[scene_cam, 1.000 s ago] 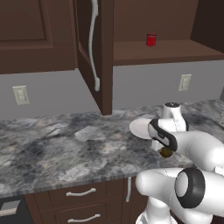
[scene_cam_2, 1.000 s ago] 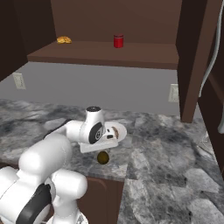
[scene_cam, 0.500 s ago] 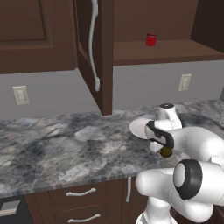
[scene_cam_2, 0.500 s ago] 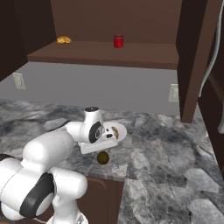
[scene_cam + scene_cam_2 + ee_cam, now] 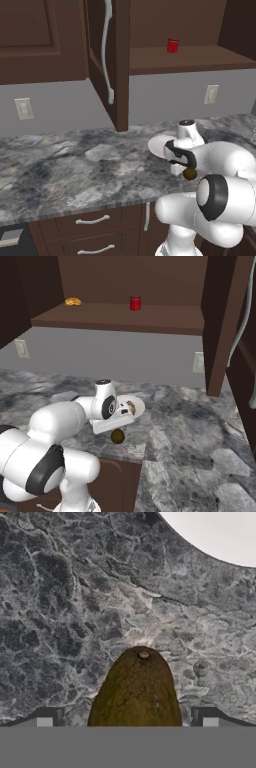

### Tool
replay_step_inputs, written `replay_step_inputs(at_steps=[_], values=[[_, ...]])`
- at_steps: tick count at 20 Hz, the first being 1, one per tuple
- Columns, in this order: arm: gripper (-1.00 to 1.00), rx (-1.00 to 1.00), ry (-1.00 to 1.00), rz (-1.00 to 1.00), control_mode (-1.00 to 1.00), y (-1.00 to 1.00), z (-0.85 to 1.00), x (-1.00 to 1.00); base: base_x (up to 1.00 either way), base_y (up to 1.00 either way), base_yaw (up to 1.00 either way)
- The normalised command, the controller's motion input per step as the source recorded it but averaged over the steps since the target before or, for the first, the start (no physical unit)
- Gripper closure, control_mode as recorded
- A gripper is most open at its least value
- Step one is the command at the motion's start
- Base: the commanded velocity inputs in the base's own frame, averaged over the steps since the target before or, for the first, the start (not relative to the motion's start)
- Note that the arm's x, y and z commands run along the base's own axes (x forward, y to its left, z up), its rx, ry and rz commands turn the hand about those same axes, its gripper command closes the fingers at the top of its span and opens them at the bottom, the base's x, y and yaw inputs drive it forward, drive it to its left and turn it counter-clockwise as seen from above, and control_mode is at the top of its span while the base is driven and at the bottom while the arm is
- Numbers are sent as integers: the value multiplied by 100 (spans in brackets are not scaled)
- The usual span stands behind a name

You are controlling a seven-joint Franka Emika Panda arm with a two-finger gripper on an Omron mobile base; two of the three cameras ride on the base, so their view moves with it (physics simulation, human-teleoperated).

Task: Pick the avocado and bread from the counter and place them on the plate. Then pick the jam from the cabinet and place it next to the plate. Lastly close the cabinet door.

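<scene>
The brown-green avocado (image 5: 137, 692) lies on the marble counter, near its front edge (image 5: 189, 174) (image 5: 118, 436). My gripper (image 5: 127, 719) hangs just above it, open, with one fingertip on each side and not touching. The white plate (image 5: 220, 532) sits right behind the avocado (image 5: 157, 145) (image 5: 138, 405). A small brown piece, apparently the bread (image 5: 131, 406), rests on the plate and is half hidden by my hand. The red jam (image 5: 172, 45) (image 5: 135, 303) stands on the cabinet shelf. The cabinet door (image 5: 107, 60) (image 5: 225, 321) is open.
A small yellow-orange item (image 5: 73, 301) lies at the shelf's left end. Wall outlets (image 5: 211, 93) (image 5: 21, 347) sit above the grey marble counter (image 5: 75, 165). Drawers (image 5: 92, 220) run below the counter's front edge.
My hand has settled slightly lower over the avocado while the elbow swung a little. The avocado, plate and jam have not moved, and the jaws stay open.
</scene>
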Motion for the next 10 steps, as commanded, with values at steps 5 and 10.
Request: replay_step_inputs(at_steps=[5,10], values=[[-100,-5,0,2,-100,0,-18,0,0,0,0],[-100,-4,0,2,-100,0,-19,0,0,0,0]])
